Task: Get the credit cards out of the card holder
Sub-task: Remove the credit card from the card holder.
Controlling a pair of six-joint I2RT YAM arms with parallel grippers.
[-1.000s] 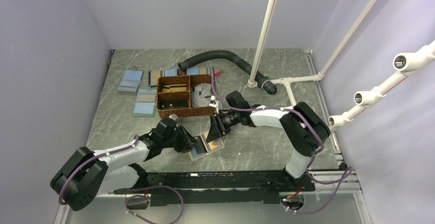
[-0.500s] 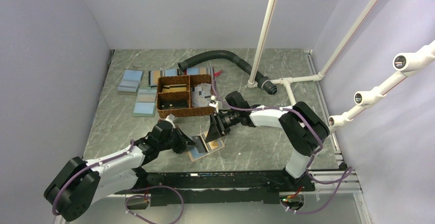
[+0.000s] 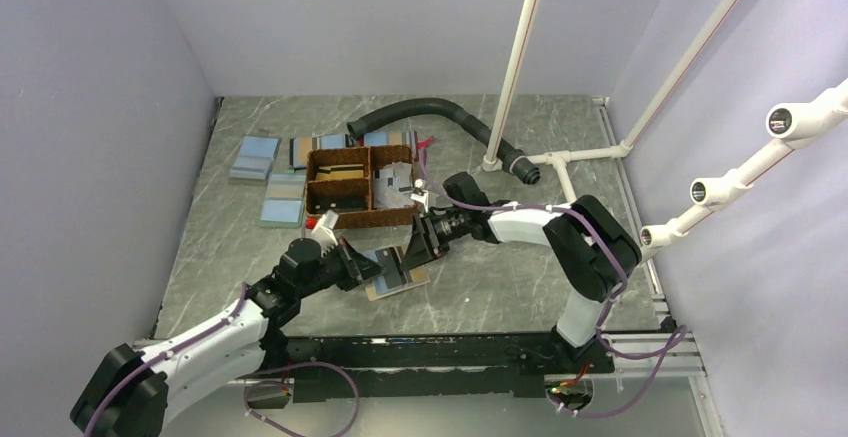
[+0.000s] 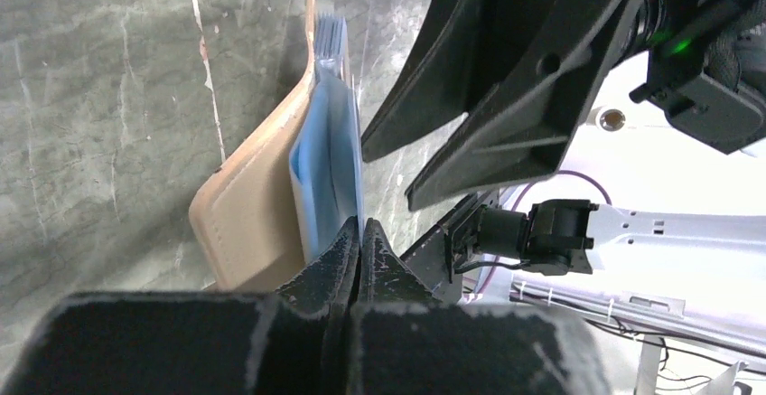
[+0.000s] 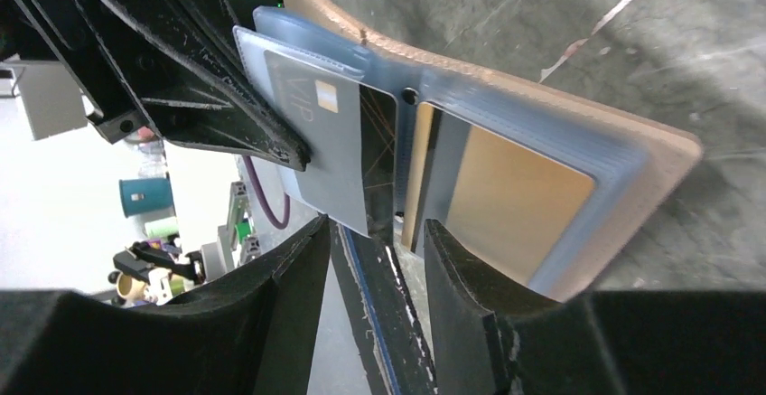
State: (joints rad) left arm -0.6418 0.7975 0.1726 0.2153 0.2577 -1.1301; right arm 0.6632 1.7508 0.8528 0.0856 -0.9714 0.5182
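Observation:
The card holder (image 3: 397, 273) lies open on the table between both arms, tan leather outside (image 4: 256, 203), light blue sleeves inside (image 4: 329, 155). My left gripper (image 4: 360, 225) is shut on the edge of a blue sleeve, coming in from the holder's left (image 3: 371, 265). My right gripper (image 3: 409, 256) hovers at the holder's right side. In the right wrist view its jaws (image 5: 375, 250) stand apart around the lower edges of the cards. A grey card (image 5: 318, 137) sticks halfway out of its sleeve. A gold card (image 5: 506, 198) sits in the other sleeve.
A brown woven basket (image 3: 358, 190) with dark items stands just behind the holder. Plain blue flat rectangles (image 3: 255, 157) lie left of it. A black hose (image 3: 430, 110) curves across the back. White pipes (image 3: 512, 67) rise at the back right.
My left arm is still at the holder and its gripper is shut on the holder's blue sleeve. The holder has shifted slightly up and left. The right gripper has narrowed a little.

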